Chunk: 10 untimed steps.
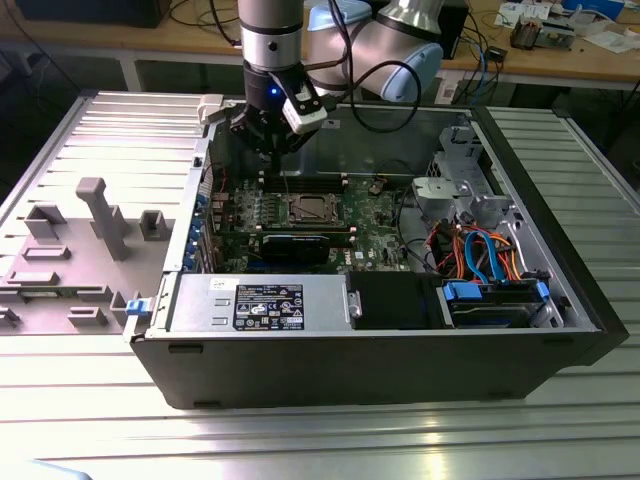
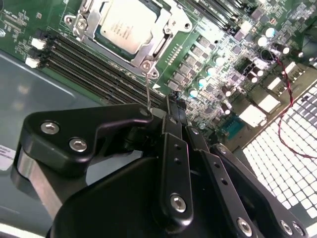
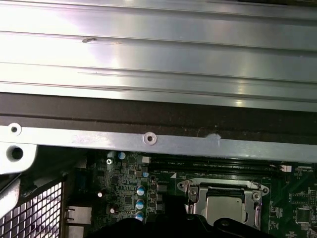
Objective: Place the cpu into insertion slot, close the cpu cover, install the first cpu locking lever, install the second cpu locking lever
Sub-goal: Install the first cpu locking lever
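**Gripper (image 2: 172,105) at locking lever (image 2: 147,84), cpu seated**

Fingers pressed together, tips just beside the free end of the thin locking lever; contact unclear. Beyond: cpu (image 2: 128,22) lies in the insertion slot (image 1: 308,208), cpu cover (image 2: 174,22) down around it. Judgement: lever needs a steady low sweep, kept off the memory slots (image 2: 99,69).

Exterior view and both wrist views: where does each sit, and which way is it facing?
Exterior view: off the arm, looking down into the open computer case; arm and gripper show.
Second wrist view: on the wrist, looking past the gripper at the cpu.
First wrist view: on the wrist, facing the computer case rim and cpu.
Shared: the cpu.
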Each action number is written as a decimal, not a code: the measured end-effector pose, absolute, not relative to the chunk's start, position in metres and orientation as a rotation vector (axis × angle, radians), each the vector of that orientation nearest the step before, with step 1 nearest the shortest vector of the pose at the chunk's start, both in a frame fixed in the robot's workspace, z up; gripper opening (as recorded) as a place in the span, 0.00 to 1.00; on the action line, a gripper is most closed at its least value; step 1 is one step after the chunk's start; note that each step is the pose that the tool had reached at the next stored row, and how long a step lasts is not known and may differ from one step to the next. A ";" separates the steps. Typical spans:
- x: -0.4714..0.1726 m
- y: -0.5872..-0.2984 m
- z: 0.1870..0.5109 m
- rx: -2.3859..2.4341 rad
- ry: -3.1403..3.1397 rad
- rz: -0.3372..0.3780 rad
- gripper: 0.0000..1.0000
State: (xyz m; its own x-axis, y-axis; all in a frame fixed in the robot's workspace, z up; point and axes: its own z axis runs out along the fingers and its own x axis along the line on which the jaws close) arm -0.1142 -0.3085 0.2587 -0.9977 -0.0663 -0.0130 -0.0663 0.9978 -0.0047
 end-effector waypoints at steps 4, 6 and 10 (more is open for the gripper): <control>-0.109 -0.308 0.259 -0.104 3.127 -0.007 0.11; -0.107 -0.308 0.259 -0.104 3.127 -0.007 0.11; -0.103 -0.308 0.258 -0.104 3.127 -0.007 0.11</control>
